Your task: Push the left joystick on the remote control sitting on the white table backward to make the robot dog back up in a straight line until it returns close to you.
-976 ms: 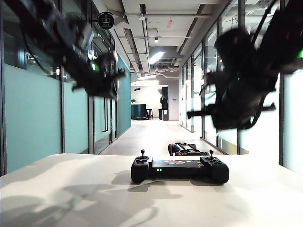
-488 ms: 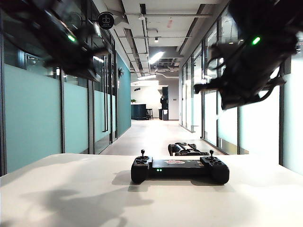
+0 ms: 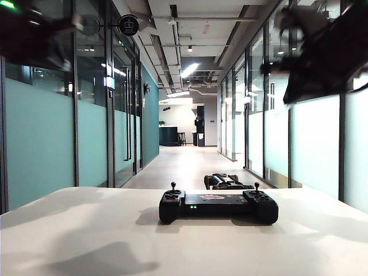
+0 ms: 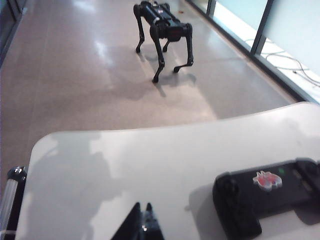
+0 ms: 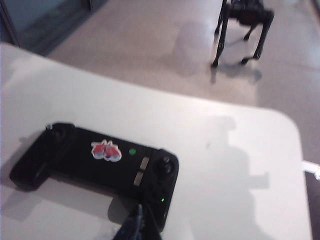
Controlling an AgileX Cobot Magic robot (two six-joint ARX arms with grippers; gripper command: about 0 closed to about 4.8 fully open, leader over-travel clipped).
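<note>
The remote control (image 3: 218, 206) lies mid-frame on the white table (image 3: 86, 241), its pink sticker unreadable. Both the left gripper (image 4: 143, 221) and right gripper (image 5: 136, 221) are pinched together, empty, high above. The robot dog (image 4: 162, 35) stands on the floor beyond the edge.

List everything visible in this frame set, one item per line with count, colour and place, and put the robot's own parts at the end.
Wide black gamepad-shaped remote control: one, black with green lights and a pinkish logo, lying on the table, untouched.
Left joystick: one, thin black stick, at the controller's left end in the exterior view.
Right joystick: one, thin black stick, at the opposite end.
Large white matte table: one, white, in the foreground.
Small black four-legged robot dog: one, black, standing on the corridor floor beyond the table.
Corridor floor: beige, glossy, beyond the table.
Left gripper: one, black, jaws together, raised above the table beside the controller.
Right gripper: one, black, jaws together, raised above the controller's near edge.
</note>
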